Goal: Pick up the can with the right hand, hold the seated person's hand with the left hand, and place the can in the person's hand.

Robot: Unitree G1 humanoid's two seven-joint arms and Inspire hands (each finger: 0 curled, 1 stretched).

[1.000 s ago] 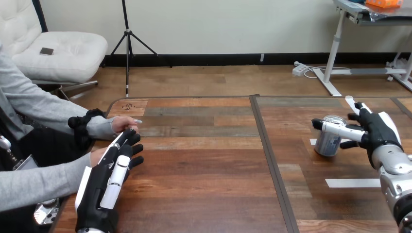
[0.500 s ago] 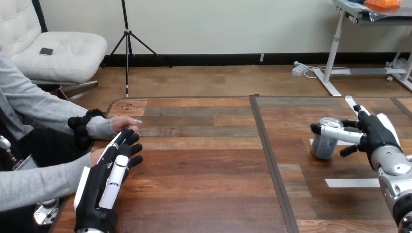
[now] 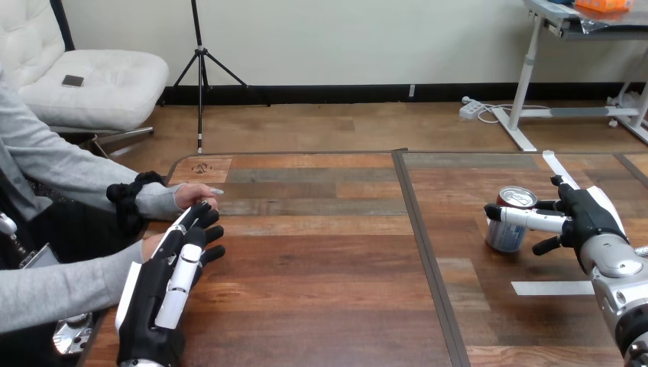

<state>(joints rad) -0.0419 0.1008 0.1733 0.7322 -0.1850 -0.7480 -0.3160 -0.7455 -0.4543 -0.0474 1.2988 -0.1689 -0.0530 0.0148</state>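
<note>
Right hand: the robot's right hand [image 3: 592, 222] reaches in from the table's right side and is clamped on the can [image 3: 504, 237], one finger lying across its front, others behind it.
Can: a silver can with a red top rim, upright or nearly so, on the right half of the wooden table [image 3: 321, 252], well apart from the person; whether its base rests on the wood cannot be told.
Left hand: the robot's left hand [image 3: 164, 287] lies at the table's near left corner, fingers straight and slightly spread, not curled round anything.
Person's near hand: the person's lower hand [image 3: 153, 245] shows just beside and partly under the left hand, at the table's left edge; the two appear to touch, with no grip.
Person's far hand: the person's upper hand [image 3: 192, 196] rests at the table's edge just beyond the left hand's fingertips.
Markings: a white tape strip [image 3: 554, 288] lies on the table near the right forearm; a second strip [image 3: 556, 167] sits beyond the right hand.
</note>
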